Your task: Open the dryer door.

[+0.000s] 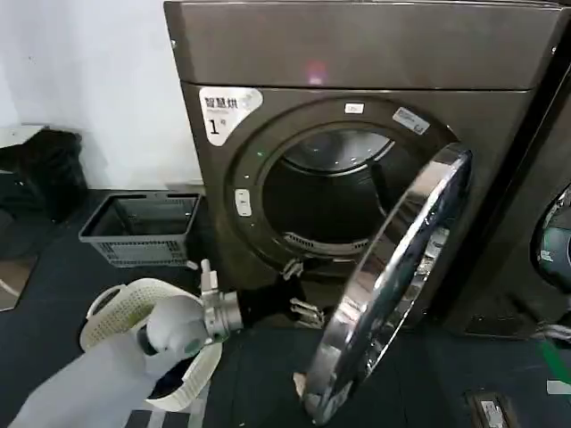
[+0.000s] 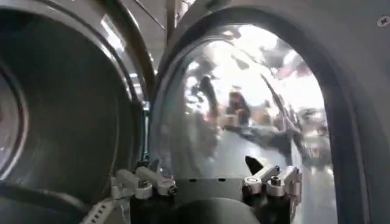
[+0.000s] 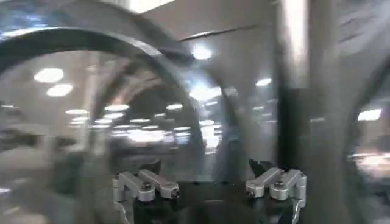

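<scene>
The big bronze-brown metal dryer [image 1: 357,134] with the white "1" sticker stands just ahead of the left tool, its round drum opening uncovered. Its large round dryer door [image 1: 393,285], chrome-rimmed with dark tinted glass, is swung well out on the right-hand hinge and stands edge-on just to the right of the left tool, its inner glass bulge facing the tool in the left wrist view [image 2: 244,103]. By the look of it, the opening is largely accomplished.

Beside the left arm on the dark floor sit a grey slatted plastic crate [image 1: 143,227] and, under the arm, a white round laundry basket [image 1: 116,312].

The left tool [image 1: 303,312] reaches low in front of the drum mouth, between the opening and the door; its fingers [image 2: 143,182] stand apart, holding nothing. The right tool [image 3: 210,185] is close to a curved shiny surface, its fingers [image 3: 274,181] likewise spread and empty.

The risk, as I judge it: the left tool lies in the door's sweep, so a rebound of the door could strike or pinch it against the rim.
</scene>
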You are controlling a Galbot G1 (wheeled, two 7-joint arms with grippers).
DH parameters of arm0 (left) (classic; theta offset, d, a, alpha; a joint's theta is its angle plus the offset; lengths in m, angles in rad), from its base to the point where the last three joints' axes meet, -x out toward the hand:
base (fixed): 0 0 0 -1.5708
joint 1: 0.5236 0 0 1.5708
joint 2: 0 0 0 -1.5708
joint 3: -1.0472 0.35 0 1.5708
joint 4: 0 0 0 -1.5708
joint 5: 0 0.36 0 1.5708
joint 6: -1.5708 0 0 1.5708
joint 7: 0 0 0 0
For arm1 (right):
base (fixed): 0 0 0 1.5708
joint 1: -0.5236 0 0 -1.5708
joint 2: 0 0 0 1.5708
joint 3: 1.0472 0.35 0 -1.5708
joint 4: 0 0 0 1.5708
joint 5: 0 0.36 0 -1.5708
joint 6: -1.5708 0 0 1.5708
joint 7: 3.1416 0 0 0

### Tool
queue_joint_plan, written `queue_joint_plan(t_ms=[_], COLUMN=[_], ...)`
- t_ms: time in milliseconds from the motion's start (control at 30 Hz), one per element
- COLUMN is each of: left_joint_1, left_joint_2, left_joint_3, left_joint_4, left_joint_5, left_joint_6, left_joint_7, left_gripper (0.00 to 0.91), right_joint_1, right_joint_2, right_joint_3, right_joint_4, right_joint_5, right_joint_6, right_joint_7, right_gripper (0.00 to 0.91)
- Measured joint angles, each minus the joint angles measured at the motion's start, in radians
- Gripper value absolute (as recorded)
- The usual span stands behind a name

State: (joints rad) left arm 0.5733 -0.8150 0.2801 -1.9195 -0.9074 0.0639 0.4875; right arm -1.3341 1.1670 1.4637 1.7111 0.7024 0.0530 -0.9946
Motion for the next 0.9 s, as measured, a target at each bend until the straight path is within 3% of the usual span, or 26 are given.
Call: queue_joint_plan(t_ms=[100,400,633,900], left_joint_1=[-0.018,-0.069,-0.112,-0.172], left_joint_2=[-0.005,-0.034,-0.060,-0.092], left_joint_3=[0.027,0.109,0.172,0.247], left_joint_4=[-0.004,-0.002,0.021,0.035], left_joint_5=[-0.002,-0.022,-0.054,-0.075], left_joint_6=[0.000,0.005,-0.021,-0.038], left_joint_7=[0.000,-0.003,-0.004,-0.012], left_gripper=[0.907,0.907,0.907,0.907], right_joint_1=[-0.001,-0.007,-0.013,-0.048], right_joint_2=[0.009,0.006,-0.027,-0.068], right_joint_3=[0.057,0.189,0.270,0.404], right_joint_4=[-0.011,0.005,0.025,0.007], right_joint_5=[0.005,0.025,0.014,-0.066], right_joint_6=[0.031,0.030,0.008,-0.041], right_joint_7=[0.087,0.339,0.620,0.818], right_gripper=[0.907,0.907,0.907,0.907])
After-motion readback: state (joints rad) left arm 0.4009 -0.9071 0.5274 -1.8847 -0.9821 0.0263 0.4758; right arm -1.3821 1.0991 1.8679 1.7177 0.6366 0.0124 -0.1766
